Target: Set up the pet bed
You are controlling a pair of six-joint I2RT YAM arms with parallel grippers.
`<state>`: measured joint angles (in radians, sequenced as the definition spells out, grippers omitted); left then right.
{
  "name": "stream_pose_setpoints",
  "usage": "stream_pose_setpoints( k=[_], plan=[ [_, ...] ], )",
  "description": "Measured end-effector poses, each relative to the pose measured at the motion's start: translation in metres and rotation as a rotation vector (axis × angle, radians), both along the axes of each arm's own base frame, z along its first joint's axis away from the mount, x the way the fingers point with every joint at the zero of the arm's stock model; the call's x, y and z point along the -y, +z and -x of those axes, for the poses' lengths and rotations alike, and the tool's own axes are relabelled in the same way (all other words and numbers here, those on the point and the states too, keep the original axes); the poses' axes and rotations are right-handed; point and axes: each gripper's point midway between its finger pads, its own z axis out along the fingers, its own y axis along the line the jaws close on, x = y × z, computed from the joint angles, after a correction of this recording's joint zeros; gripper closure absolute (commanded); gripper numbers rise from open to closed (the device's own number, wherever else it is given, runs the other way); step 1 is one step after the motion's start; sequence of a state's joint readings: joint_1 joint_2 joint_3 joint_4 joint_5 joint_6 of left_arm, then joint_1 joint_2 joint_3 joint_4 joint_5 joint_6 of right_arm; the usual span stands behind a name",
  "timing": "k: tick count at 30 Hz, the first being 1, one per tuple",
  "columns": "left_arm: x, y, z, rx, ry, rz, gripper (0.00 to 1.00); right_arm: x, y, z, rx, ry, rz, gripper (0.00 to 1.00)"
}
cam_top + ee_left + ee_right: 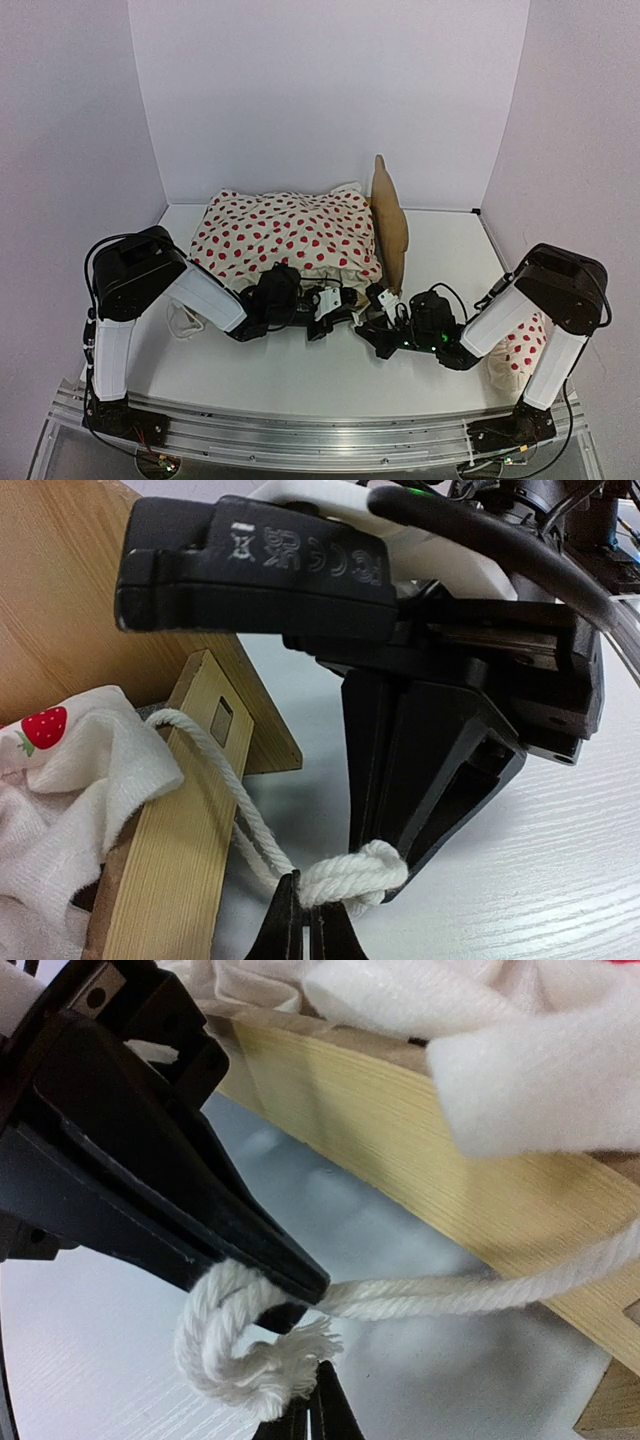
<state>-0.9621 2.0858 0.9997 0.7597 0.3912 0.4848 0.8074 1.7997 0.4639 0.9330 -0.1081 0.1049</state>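
Top view: two arms, two grippers, one pet bed, one red-dotted duvet, one red-dotted pillow. Pet bed at rear centre of the worktop, near the back wall, headboard upright at its right end, duvet heaped over the frame. Pillow at the right worktop edge, partly under the right arm. Left gripper and right gripper tip to tip just in front of the bed's near edge. Open worktop from there to the arm bases and right of the headboard; walls on three sides. Left wrist view: one wooden slat of the bed with one rectangular slot, one white rope ending in one loose curl. Left gripper closed, rope entering its tips beside the curl. Right gripper closed, tips against the curl. Right wrist view: rope pinched in the left gripper just short of the curl, beside the bed's side rail. Right gripper fully closed, frayed rope end touching its tips; not determinable whether pinched. Bare worktop below and left of the curl.
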Motion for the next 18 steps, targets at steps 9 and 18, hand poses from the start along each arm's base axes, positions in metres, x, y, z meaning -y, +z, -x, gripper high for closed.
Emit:
stream_pose_setpoints(
  k=[9,18],
  plan=[
    [-0.003,0.003,-0.004,-0.061,0.014,0.019,1.00,0.019,-0.011,0.003,-0.017,-0.061,0.053,1.00],
    [-0.005,0.007,-0.004,-0.077,0.012,0.022,1.00,0.023,0.004,0.009,-0.058,-0.057,0.076,1.00]
  ],
)
